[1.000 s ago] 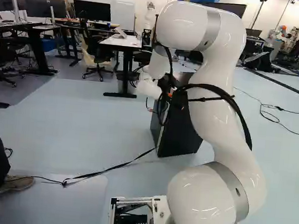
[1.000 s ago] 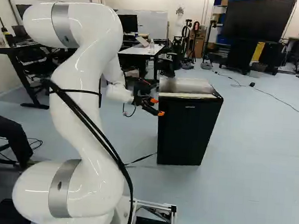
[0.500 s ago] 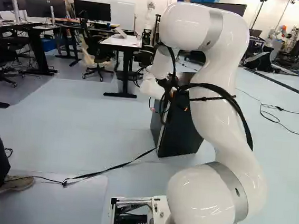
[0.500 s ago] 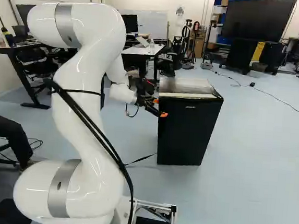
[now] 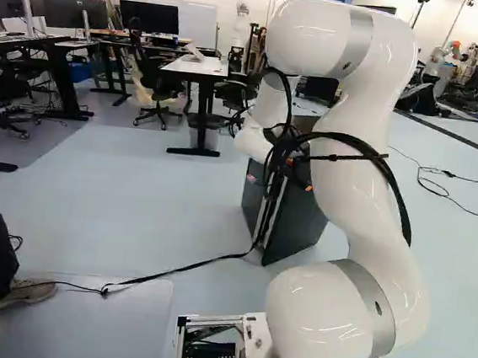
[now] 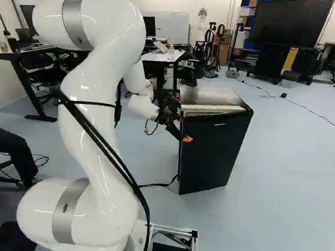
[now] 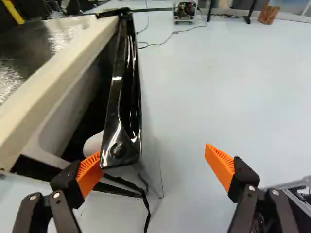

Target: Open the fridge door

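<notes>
Beside the fridge (image 5: pixel 253 199), in the left base view, the arm (image 5: pixel 351 156) reaches in near the door's free edge, likely for leverage. In the right base view the door (image 6: pixel 211 159) stands ajar at the fridge's front, one orange pad (image 6: pixel 187 139) outside its face. In the wrist view the gripper (image 7: pixel 155 170) is released, one finger (image 7: pixel 88 175) at the gap between fridge and door, presumably to push the door wider from within.

White-topped desk (image 5: pixel 182 66), office chair (image 5: pixel 151 77) beside it, large dark screen (image 6: pixel 291 20), floor cable (image 5: pixel 449 174), what looks like a wooden block (image 7: pixel 268 14)
</notes>
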Tool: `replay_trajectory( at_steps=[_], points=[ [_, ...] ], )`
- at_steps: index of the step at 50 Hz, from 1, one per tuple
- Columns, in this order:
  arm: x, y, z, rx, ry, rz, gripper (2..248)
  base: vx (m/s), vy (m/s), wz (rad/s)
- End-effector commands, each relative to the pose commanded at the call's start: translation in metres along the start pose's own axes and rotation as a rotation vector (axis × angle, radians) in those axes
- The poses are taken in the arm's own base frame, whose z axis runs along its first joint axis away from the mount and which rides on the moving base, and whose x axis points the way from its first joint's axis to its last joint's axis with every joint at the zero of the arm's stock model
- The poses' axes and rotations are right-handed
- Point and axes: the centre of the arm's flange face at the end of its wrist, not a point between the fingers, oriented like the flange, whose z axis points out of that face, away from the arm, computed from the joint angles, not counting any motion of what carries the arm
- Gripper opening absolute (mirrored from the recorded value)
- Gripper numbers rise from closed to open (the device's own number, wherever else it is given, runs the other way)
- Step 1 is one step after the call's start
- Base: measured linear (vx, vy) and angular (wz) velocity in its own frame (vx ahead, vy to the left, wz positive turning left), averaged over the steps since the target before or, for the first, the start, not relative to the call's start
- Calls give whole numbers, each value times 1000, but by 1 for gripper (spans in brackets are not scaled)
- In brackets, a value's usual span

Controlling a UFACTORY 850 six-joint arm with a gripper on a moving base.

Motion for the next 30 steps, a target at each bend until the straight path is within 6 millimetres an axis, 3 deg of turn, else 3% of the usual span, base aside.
replay_trajectory(
  at_steps=[30],
  points=[
    [15,53,36,-331,-118,224,247,0,-1,-2]
  ],
)
